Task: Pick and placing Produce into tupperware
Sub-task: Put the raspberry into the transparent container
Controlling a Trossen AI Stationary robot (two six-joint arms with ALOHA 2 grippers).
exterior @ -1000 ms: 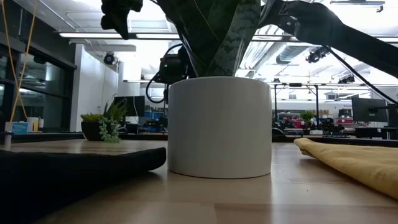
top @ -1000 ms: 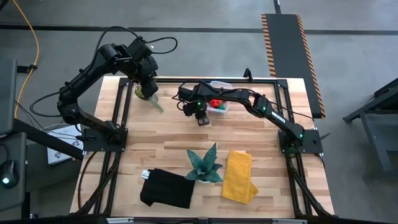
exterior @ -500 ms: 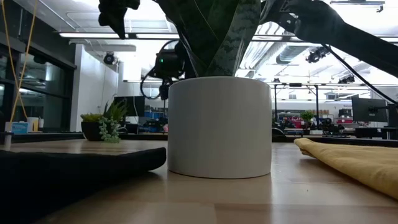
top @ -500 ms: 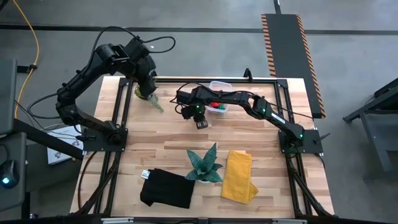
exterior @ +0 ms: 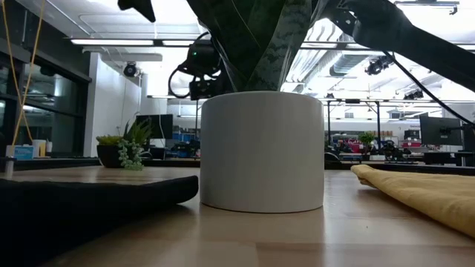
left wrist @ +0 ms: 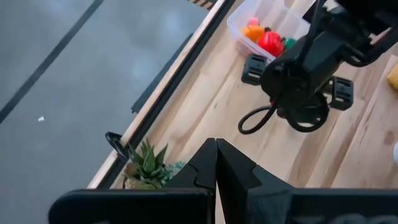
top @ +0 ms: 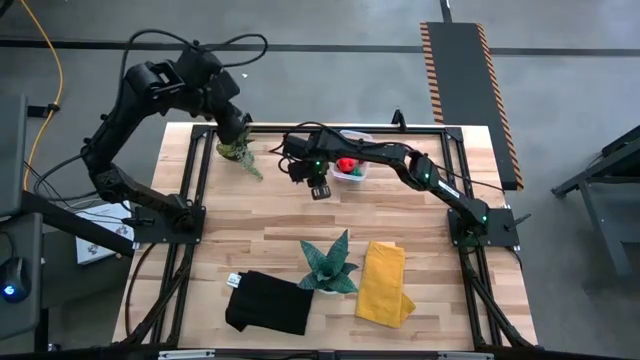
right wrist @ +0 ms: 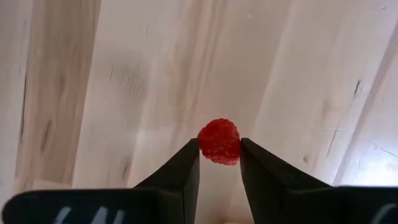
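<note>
tupperware (top: pixel 350 166) at surface (top: pixel 420 215) rear, produce (left wrist: pixel 268 41) inside | leafy plant (top: pixel 237 152) rear left | front — cloth (top: pixel 267 303), spiky plant (top: pixel 328 264), folded cloth (top: pixel 385 282), left to right

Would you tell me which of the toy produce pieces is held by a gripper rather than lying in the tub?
The red raspberry, pinched between the right gripper's fingers above the bare table. The others, red, orange, pink and green, sit in the clear tub.
</note>
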